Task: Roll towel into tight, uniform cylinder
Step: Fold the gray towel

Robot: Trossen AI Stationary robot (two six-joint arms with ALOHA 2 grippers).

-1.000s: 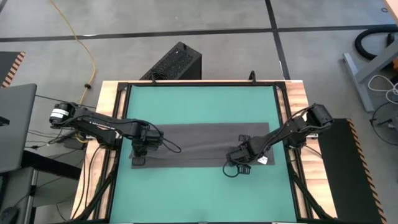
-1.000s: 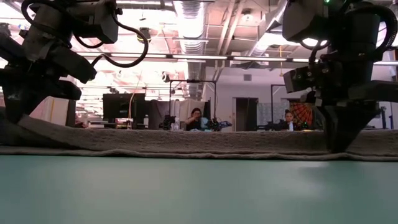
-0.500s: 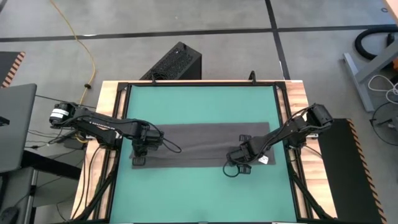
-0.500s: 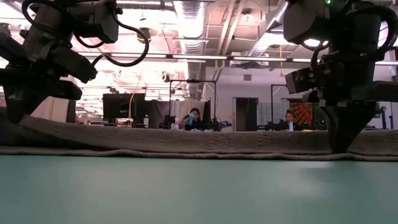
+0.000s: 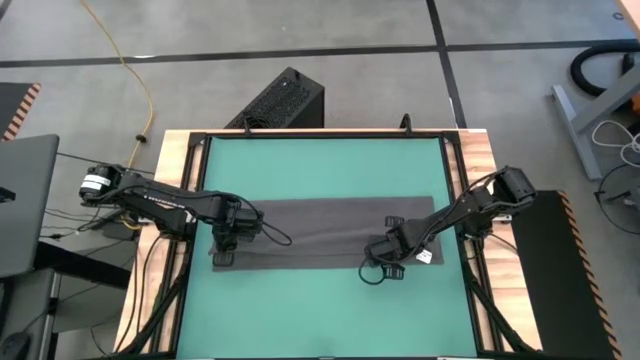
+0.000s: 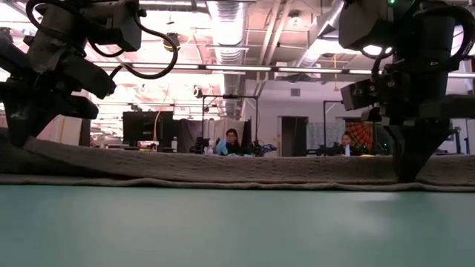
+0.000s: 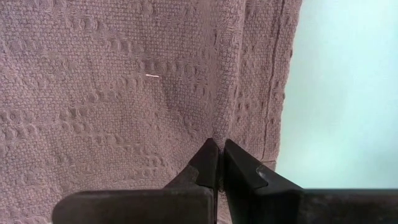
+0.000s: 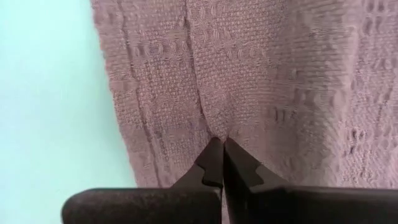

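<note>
High view: the towel [image 5: 320,232] is seen lying flat and unrolled across the green mat [image 5: 320,170], its near edge pinched by the closed left gripper [image 5: 222,252] and right gripper [image 5: 388,262], so rolling is barely begun.

Robotics lab or open-plan industrial workspace. Low view: exposed ceiling ducts [image 6: 230,22], long strip lights [image 6: 245,69], monitors [image 6: 141,127] on desks, two seated people [image 6: 231,141] far behind the table. High view: polished concrete floor [image 5: 300,40] with dark seams, yellow cable [image 5: 140,75], black perforated box [image 5: 280,100], wood-framed table with green mat [image 5: 320,170], hazard-striped edge [image 5: 20,108].
</note>
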